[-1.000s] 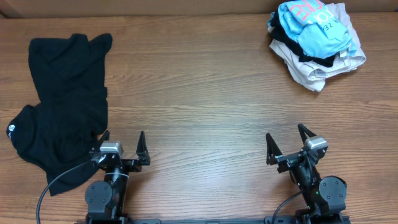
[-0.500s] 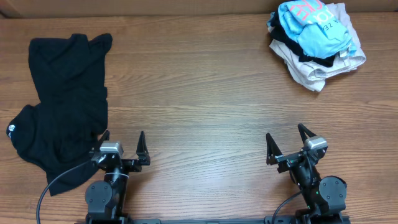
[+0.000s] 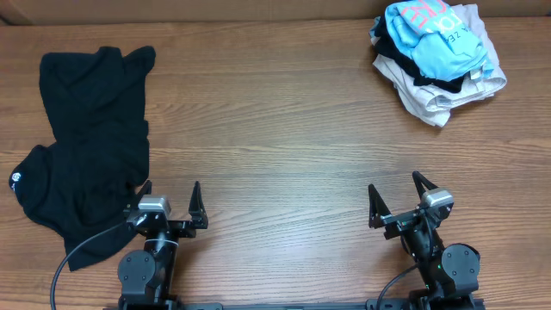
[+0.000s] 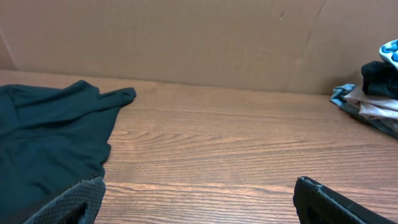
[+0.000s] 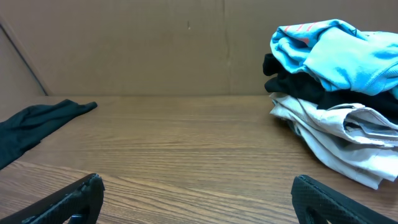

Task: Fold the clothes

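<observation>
Surface: a brown wood-grain surface (image 3: 275, 129) carries everything; a plain cardboard wall (image 4: 186, 37) stands along its far edge.
Black garment: a crumpled black fabric garment (image 3: 90, 146) lies loose and unfolded on the left side of the surface, its near edge just beside the left arm's base.
Logo: a small white round logo (image 3: 16, 179) sits on the black garment's left edge; its design is too small to read.
Pile of clothes: a heaped pile of clothes (image 3: 437, 60) lies at the far right corner, well apart from both arms.
Top of pile: a light blue shirt (image 3: 443, 50) with pink lettering (image 3: 422, 15), only partly in view and not readable as a word; a few dark letters beside it are too small to make out.
Lower layers: a black layer (image 5: 295, 84) under the blue, then a pale beige garment (image 3: 426, 102) touching the surface.
Left gripper: the left gripper (image 3: 170, 191) is at the near edge, fingers spread wide, grasping nothing.
Right gripper: the right gripper (image 3: 395, 185) is at the near edge, fingers likewise spread, grasping nothing.
</observation>
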`<state>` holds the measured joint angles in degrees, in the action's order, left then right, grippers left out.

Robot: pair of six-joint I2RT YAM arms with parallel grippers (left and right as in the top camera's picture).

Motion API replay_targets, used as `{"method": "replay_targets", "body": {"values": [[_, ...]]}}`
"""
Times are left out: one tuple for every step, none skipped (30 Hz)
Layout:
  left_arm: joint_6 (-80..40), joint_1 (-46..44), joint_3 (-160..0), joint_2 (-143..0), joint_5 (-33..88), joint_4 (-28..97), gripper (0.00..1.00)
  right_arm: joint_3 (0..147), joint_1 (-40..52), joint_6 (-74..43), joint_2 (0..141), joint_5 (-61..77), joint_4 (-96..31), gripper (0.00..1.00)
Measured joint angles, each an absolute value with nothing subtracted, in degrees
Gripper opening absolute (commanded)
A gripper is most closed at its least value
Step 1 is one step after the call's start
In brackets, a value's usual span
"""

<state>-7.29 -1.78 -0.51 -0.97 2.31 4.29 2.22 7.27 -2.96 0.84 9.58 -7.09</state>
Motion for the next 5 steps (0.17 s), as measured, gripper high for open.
{"method": "replay_targets", "body": {"values": [[-7.3,-1.8,-0.5,-1.0,2.3,4.3,1.0,2.2,7.3,-3.0,0.8,9.6,-7.1,1.0],[-7.3,-1.8,-0.5,-1.0,2.3,4.3,1.0,2.2,7.3,-3.0,0.8,9.6,-7.1,1.0],[-7.3,-1.8,-0.5,-1.0,2.3,4.3,1.0,2.2,7.3,-3.0,0.8,9.6,-7.1,1.0],[-7.3,-1.8,-0.5,-1.0,2.3,4.3,1.0,2.2,7.3,-3.0,0.8,9.6,-7.1,1.0],[-7.3,-1.8,-0.5,-1.0,2.3,4.3,1.0,2.2,7.3,-3.0,0.8,9.6,-7.1,1.0]]}}
